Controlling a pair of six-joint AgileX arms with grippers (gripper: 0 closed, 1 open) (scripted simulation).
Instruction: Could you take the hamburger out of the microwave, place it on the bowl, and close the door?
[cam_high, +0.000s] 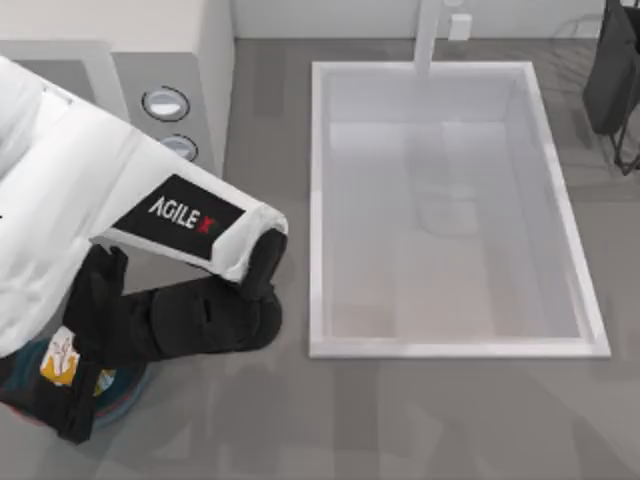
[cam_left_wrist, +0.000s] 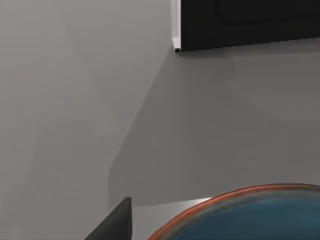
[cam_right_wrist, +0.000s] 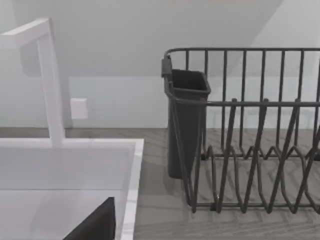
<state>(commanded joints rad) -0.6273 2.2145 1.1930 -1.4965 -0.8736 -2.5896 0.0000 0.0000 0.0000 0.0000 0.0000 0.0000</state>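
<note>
Nearest the lens, left arm (cam_high: 130, 215) reaches over the worktop's (cam_high: 420, 420) left; its gripper (cam_high: 70, 375) pinches the hamburger (cam_high: 62, 362) over the bowl (cam_high: 125, 390). Behind stands the microwave (cam_high: 190, 70), then the sink (cam_high: 455, 210), then the rack (cam_high: 620, 80).

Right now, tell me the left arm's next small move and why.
Probably lower the left gripper a little and release. In the top view it holds the hamburger over the bowl at the table's front left, and the left wrist view shows the bowl's rim close below. The microwave door comes after.
</note>
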